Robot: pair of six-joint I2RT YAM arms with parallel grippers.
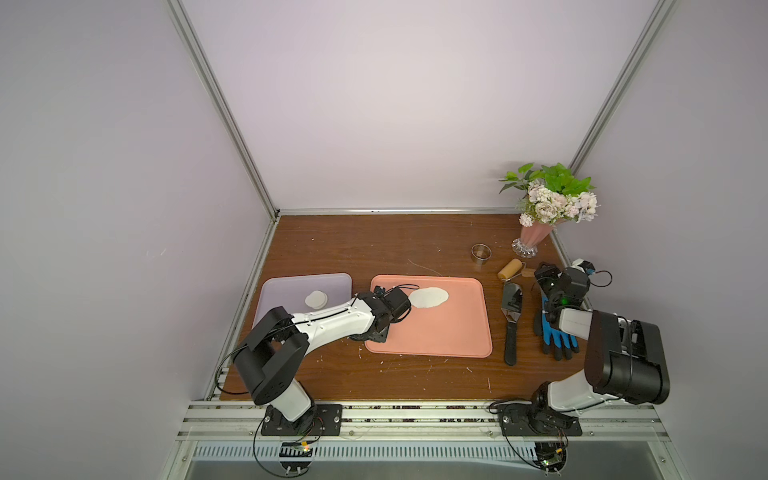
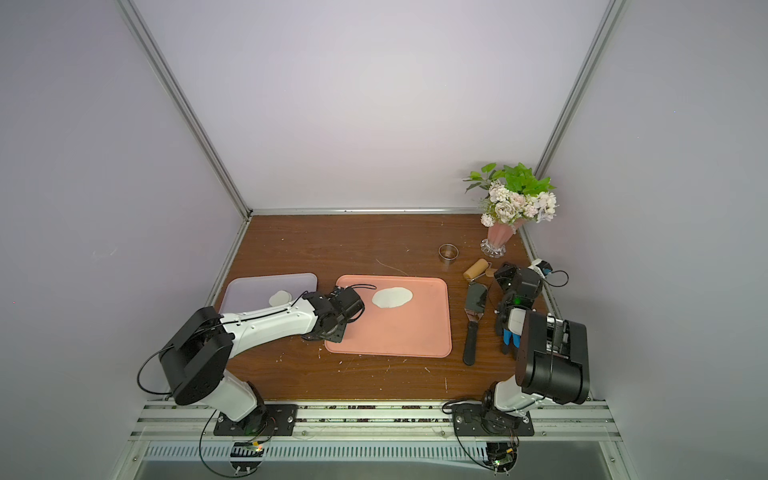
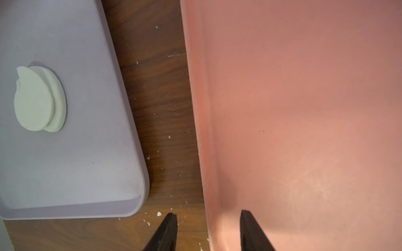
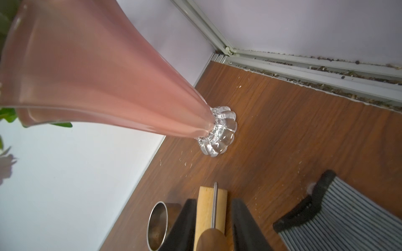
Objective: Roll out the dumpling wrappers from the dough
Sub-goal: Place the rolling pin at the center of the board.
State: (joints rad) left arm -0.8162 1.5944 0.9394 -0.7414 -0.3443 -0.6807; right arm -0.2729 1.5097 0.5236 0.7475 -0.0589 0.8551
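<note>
Right gripper (image 4: 214,201) clasps roller (image 4: 207,210) (top views hide that).

- The left arm (image 1: 332,322) rises from its base at the front, bends sharply at the elbow, and its white forearm stretches low toward the middle.
- Its wrist (image 1: 390,307) is turned down, so the left gripper (image 3: 208,214) points at the surface below.
- The two dark fingers (image 3: 167,230) of this gripper stand apart, with nothing between them.
- The right arm (image 1: 623,353) is folded near its base, and the forearm reaches forward.
- The right gripper (image 4: 213,201) is low and nearly level; its jaws are closed on the handle of the wooden roller (image 4: 205,206).
</note>
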